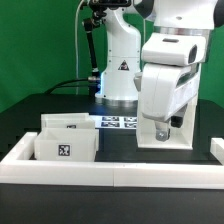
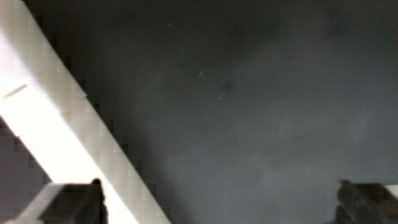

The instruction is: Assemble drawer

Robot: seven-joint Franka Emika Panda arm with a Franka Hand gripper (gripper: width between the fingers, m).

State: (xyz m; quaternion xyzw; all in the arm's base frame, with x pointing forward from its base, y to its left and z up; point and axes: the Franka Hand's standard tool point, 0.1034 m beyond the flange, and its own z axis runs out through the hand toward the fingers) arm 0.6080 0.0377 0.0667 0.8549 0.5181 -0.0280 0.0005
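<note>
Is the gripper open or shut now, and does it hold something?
The gripper is open and empty: in the wrist view its fingertips stand far apart, with just black table and a bit of the white wall between them.

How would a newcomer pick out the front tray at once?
Find the long low white wall edging the black table in the exterior view. Just behind it, on that view's left, sits a small white tray. Its front shows a square black-and-white tag.
</note>
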